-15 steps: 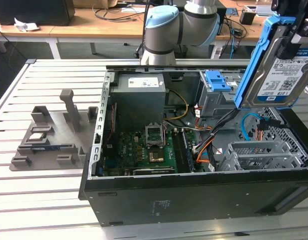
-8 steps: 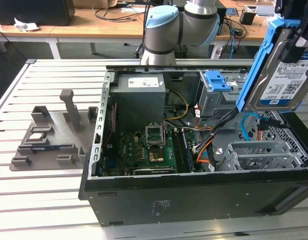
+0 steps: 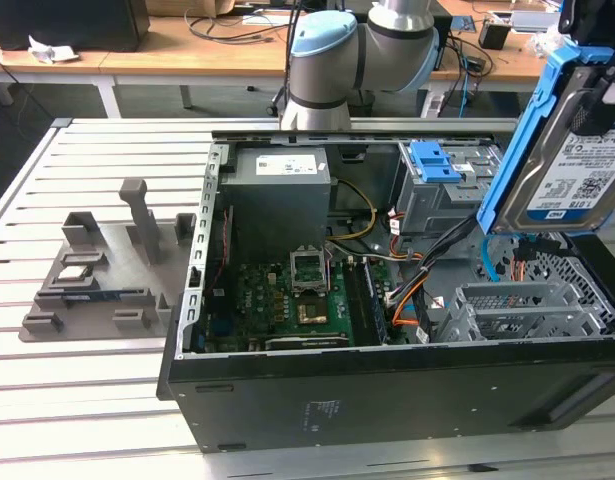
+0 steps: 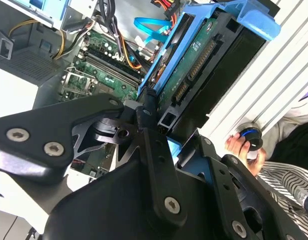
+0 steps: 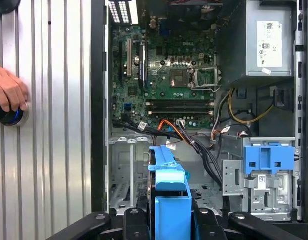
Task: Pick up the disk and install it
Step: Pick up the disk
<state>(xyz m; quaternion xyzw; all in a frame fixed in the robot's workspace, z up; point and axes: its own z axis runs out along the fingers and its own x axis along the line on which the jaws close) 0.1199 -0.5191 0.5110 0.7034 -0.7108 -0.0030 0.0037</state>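
**Exterior view.** The open computer case (image 3: 387, 385) lies on its side on the slatted table (image 3: 87, 400). Bare slats run along the table's near edge. A grey fixture (image 3: 97, 270) sits at the exterior view's left, right up against the case wall. The disk (image 3: 572, 150) hangs tilted, label outward, over the case's end at the exterior view's right. It is above the metal drive cage (image 3: 527, 305) and clear of the case rim. The power supply (image 3: 282, 190) and a blue latch piece (image 3: 435, 160) line the far wall.

**Second wrist view.** The gripper (image 4: 166, 127) has its black fingers (image 4: 152, 150) clamped on one end of the disk (image 4: 194, 65), whose blue rail lies between them. A person's hand (image 4: 241, 145) rests on a knob (image 4: 250, 137) on the table outside the case.

**First wrist view.** The disk (image 5: 169, 195) is seen edge-on, with a finger pressed against each side. Open room lies beyond it in the bay (image 5: 128, 170) at the case's corner. Cables (image 5: 194, 140) cross between the bay and the motherboard (image 5: 169, 75).
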